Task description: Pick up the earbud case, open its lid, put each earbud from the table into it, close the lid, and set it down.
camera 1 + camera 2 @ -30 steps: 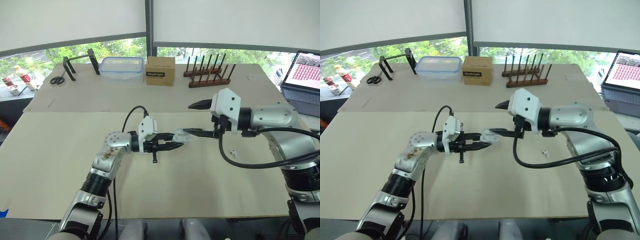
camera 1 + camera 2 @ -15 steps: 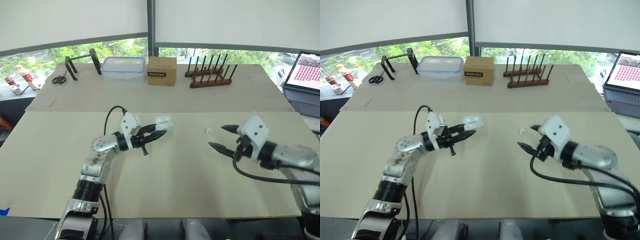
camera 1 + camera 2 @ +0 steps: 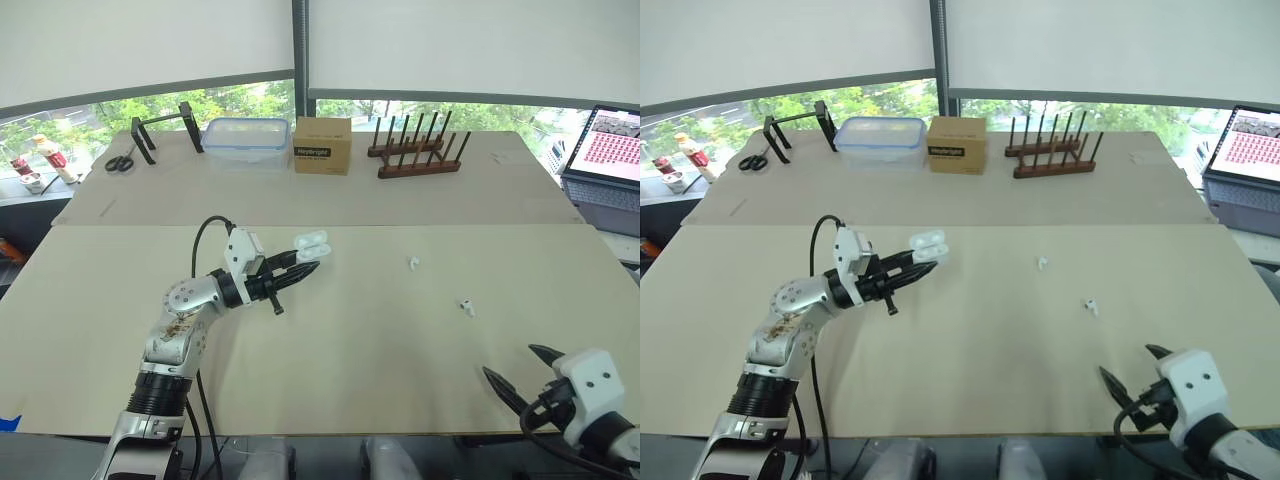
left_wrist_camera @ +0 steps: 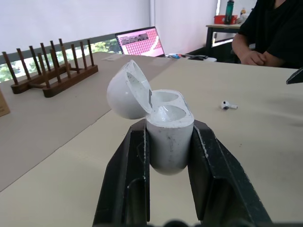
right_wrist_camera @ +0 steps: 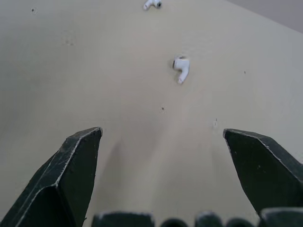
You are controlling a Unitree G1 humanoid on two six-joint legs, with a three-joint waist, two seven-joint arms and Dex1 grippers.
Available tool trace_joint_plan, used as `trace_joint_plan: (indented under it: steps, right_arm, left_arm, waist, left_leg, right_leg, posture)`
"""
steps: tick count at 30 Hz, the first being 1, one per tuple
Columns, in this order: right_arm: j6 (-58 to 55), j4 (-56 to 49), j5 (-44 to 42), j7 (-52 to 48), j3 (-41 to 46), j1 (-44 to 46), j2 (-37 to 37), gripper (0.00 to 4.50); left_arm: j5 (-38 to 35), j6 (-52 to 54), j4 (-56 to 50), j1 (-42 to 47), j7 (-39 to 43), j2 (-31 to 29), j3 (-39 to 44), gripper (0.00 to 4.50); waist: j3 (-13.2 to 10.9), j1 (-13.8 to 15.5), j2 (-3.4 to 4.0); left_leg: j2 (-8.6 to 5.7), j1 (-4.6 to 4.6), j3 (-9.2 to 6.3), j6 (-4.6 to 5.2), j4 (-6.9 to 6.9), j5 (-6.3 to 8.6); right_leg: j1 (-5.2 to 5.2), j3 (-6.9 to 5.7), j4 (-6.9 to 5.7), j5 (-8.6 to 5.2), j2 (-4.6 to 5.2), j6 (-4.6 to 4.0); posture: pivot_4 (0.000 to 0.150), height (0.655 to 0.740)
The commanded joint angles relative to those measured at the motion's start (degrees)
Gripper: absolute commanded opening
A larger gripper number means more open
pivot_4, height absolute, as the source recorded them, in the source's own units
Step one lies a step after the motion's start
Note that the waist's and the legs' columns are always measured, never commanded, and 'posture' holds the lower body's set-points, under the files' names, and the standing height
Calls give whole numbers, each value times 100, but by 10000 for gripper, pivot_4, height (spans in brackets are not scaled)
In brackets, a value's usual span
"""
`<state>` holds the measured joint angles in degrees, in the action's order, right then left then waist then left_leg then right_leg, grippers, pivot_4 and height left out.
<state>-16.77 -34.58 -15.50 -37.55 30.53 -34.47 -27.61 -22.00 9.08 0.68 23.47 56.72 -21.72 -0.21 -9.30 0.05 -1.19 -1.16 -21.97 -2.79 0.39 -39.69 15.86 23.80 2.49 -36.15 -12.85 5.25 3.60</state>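
Beige table [image 3: 330, 350] underneath. Clamps case [image 3: 312, 243] in left gripper [image 3: 305, 262], lid open, aloft. Spreads right gripper [image 3: 510, 361] wide, empty, well right of case. Best to keep case level, then pinch far earbud [image 3: 466, 307] squarely. Counts two earbuds, far earbud closer to case; one case.

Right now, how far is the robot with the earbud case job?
Done: the earbud case is picked up and its lid stands open.
In hand: the left gripper holds the case above the table; its wells look empty.
Left: the farther earbud and nearer earbud lie on the table, and the right gripper is open near the front edge. After them come closing the lid and setting down.
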Motion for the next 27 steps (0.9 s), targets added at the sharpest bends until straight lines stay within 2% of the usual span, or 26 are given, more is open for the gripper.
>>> trace_joint_plan:
  steps: [1, 6, 14, 20, 27]
  right_arm:
    - [182, -104, -94, 38, 104, 63, -20, 45000]
    - [-199, -389, -61, 356, -406, 825, -160, 45000]
    - [-1458, 129, 678, 1489, -1937, 3090, -61, 45000]
    - [-1601, 1713, 1237, 2337, -2747, 4699, 650, 45000]
    - [-1363, 3593, 1465, 3086, -2827, 5969, 1414, 45000]
  left_arm:
    - [-142, 45, -256, -11, 16, -41, -8, 5769]
    - [-121, 24, -251, -19, 33, -45, -58, 5769]
    - [-95, 8, -236, -54, 13, -28, -154, 5769]
    - [-59, -8, -266, -109, 28, -16, -279, 5769]
    - [-10, -1, -346, -158, -10, -3, -419, 5769]
  waist:
    - [0, -3, 0]
    - [0, -8, 0]
    - [0, -20, 0]
    - [1, -36, 0]
    - [1, -97, 1]
  left_leg:
    - [0, 0, 0, 0, 0, 0]
    - [-1, -1, 0, 0, -3, 0]
    - [-3, -12, -2, -1, -2, -1]
    - [-7, -19, -3, -2, -3, -1]
    - [-7, -23, 0, -5, -1, -4]
  right_leg:
    - [0, 0, 0, 0, 0, 0]
    - [-1, 0, 0, 0, 1, 0]
    - [14, -1, -2, 0, 1, -1]
    - [24, -1, -5, 1, 2, -2]
    - [36, 2, -6, 2, 2, -3]
  posture:
    - [1500, 7400]
    - [1500, 7400]
    - [1500, 7400]
    - [1500, 7400]
    - [1500, 7400]
